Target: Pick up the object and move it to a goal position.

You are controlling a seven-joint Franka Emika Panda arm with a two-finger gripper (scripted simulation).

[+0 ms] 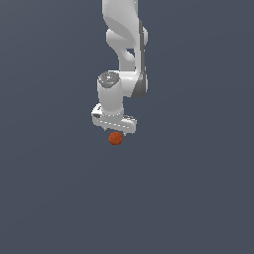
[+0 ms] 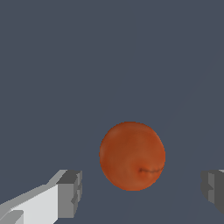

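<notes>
The object is a small orange-red ball [image 1: 115,138], smooth and round, resting on the dark grey surface. The wrist view shows the ball [image 2: 132,155] large, with a thin dark crease on its skin. My white gripper [image 1: 117,133] hangs directly over it, pointing down, its hand just above the ball. My gripper [image 2: 142,192] is open: one grey fingertip [image 2: 70,193] and the other fingertip [image 2: 213,189] stand far apart on either side of the ball, with gaps between each pad and the ball. Nothing is held.
A uniform dark grey surface [image 1: 198,198] fills both views. The white arm [image 1: 124,44] rises from the gripper toward the upper edge of the exterior view.
</notes>
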